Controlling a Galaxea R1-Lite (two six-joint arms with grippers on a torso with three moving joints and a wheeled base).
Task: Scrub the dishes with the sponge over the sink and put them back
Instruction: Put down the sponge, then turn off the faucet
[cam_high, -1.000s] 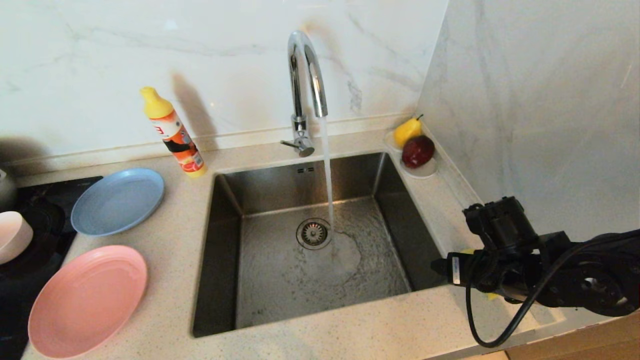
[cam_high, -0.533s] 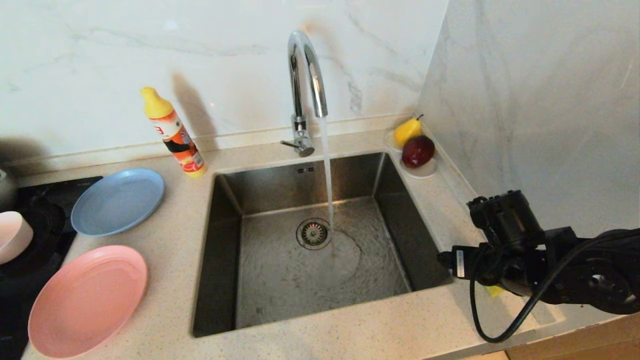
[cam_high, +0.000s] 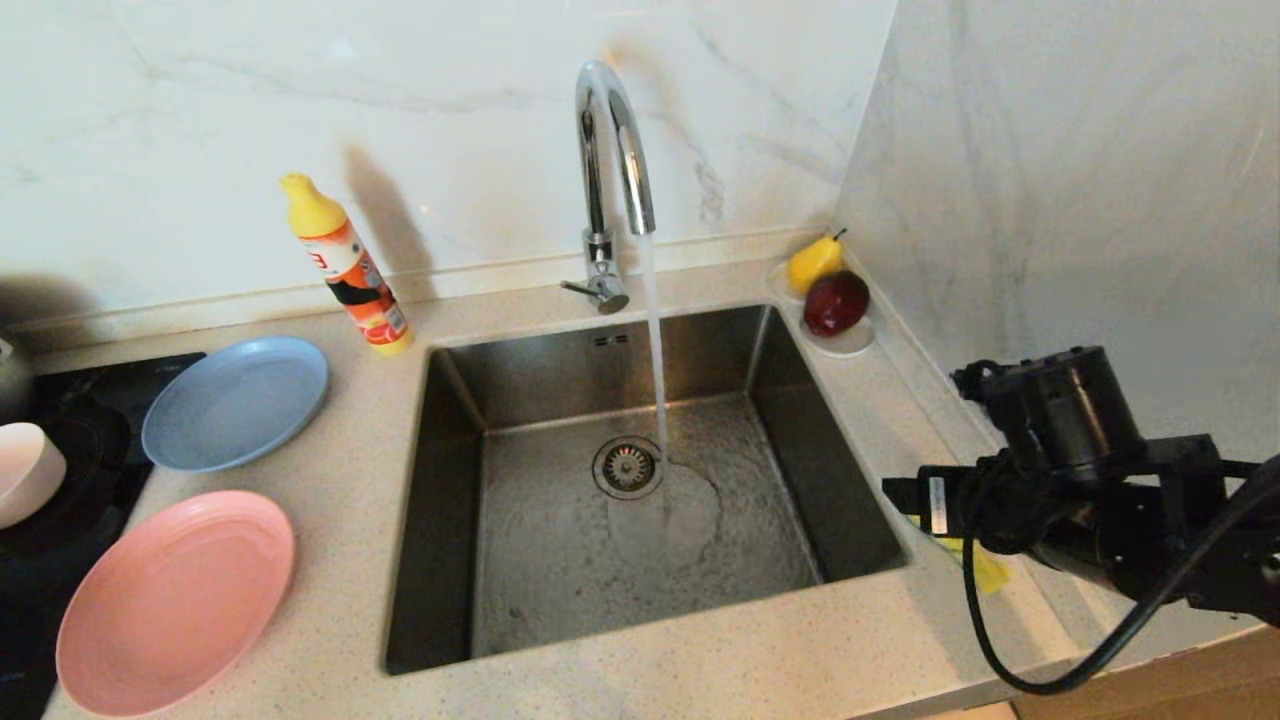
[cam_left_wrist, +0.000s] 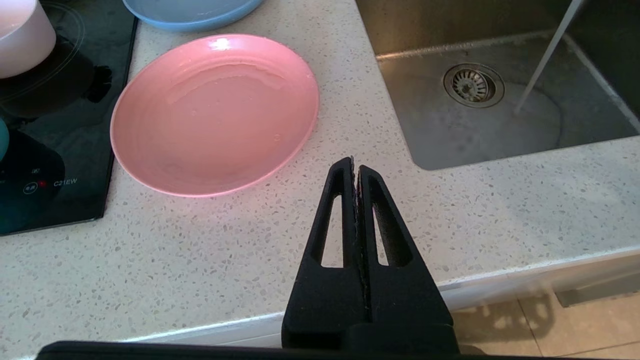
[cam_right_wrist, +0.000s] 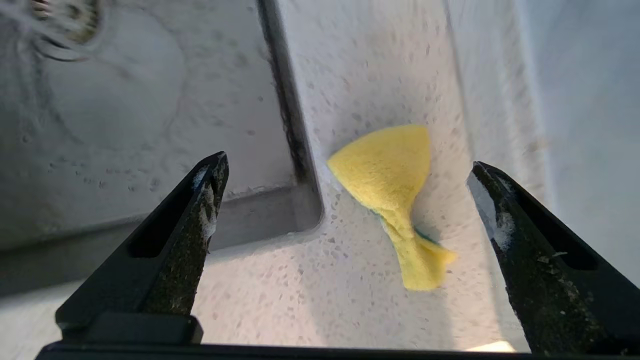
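Hovering wide open, right gripper above sponge on counter beside sink; sponge between fingertips; left gripper shut, farther.

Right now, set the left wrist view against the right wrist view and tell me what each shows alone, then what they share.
Only the left wrist view: the left gripper, shut above the counter, the pink plate, the blue-grey plate, a pale pink-white bowl on the black cooktop.

Only the right wrist view: the right gripper, open above the crumpled yellow sponge on the counter by the sink's corner.

Both: the steel sink with its strainer drain and the speckled counter.
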